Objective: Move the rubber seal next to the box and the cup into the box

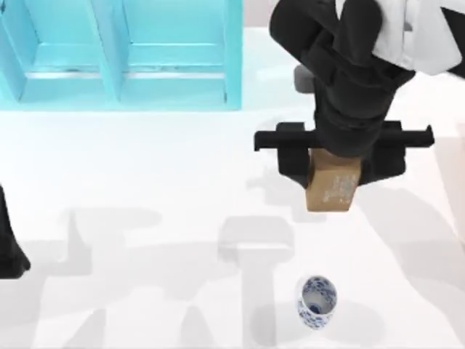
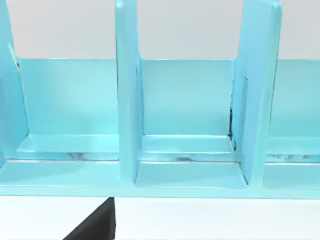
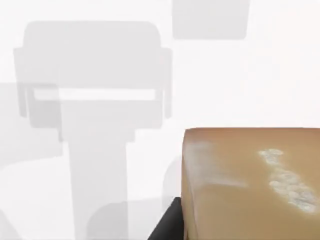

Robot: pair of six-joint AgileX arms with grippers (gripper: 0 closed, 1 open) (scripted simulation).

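Note:
The rubber seal (image 1: 332,187), a tan block with a whitish mottled mark, hangs above the table right of centre, its shadow falling to the lower left. My right gripper (image 1: 334,169) is shut on it from above, a black finger on each side. Close up in the right wrist view, the rubber seal (image 3: 250,185) shows with one dark finger (image 3: 167,225) beside it. The cup (image 1: 317,302), white with a blue floral pattern, stands upright near the front edge, below the seal. The cyan box (image 1: 123,54) with upright dividers stands at the back left. My left arm (image 1: 7,251) is parked at the left edge.
The box's compartments (image 2: 185,125) face the left wrist camera, with a dark part of the left gripper (image 2: 95,227) low in that view. White tabletop (image 1: 145,182) stretches between the box, the seal and the cup.

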